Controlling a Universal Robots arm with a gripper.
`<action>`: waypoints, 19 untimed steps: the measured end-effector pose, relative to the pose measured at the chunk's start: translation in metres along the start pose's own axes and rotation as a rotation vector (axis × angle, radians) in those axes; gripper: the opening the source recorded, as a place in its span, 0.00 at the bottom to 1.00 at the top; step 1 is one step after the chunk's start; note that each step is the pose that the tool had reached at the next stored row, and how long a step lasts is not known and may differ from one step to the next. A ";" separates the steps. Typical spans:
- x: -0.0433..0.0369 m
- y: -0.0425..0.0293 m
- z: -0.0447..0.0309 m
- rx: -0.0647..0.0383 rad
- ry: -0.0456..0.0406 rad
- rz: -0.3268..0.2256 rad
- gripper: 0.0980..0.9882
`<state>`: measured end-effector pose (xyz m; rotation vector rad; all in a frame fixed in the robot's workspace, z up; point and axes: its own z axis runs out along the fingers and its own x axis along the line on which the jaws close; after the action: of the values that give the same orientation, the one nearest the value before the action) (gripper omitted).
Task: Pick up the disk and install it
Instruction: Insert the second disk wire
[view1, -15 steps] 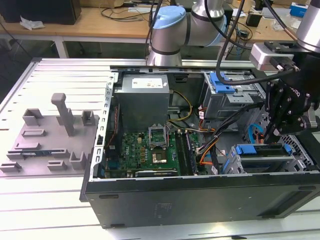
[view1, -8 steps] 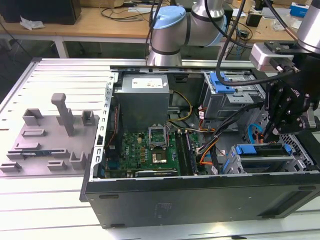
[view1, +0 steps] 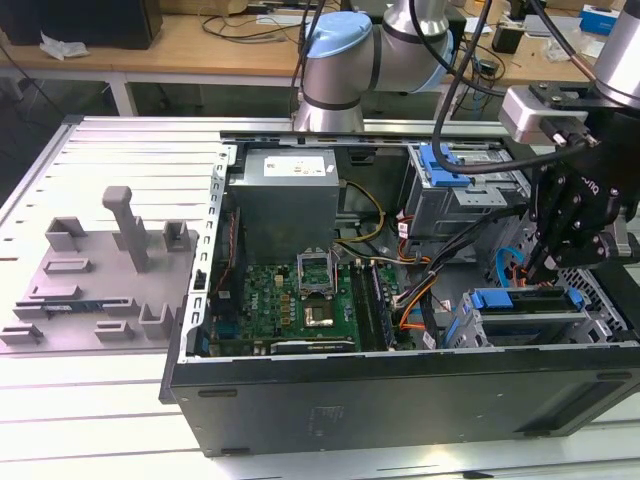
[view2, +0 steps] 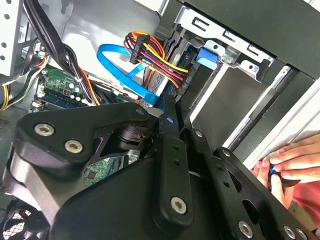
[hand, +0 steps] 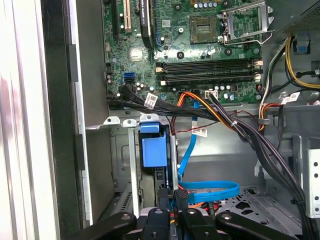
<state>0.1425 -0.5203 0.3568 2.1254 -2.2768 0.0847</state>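
Disk sits low in its bay at the exterior view's right end of the computer case, blue frame up. Your gripper hangs just above its rear, jaws drawn close together. Loose cables crowd that bay; you could snag one. Two hands hold a small object by the case.

One gripper hangs over one open computer case, one disk below it, two hands nearby.
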 end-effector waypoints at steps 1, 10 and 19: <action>0.0009 -0.0001 0.0001 0.000 0.0000 0.000 0.07; 0.0033 -0.0002 0.0037 0.000 -0.0001 0.000 0.07; 0.0034 -0.0014 0.0054 0.000 -0.0001 0.000 0.07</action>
<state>0.1437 -0.5241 0.3516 2.1255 -2.2769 0.0846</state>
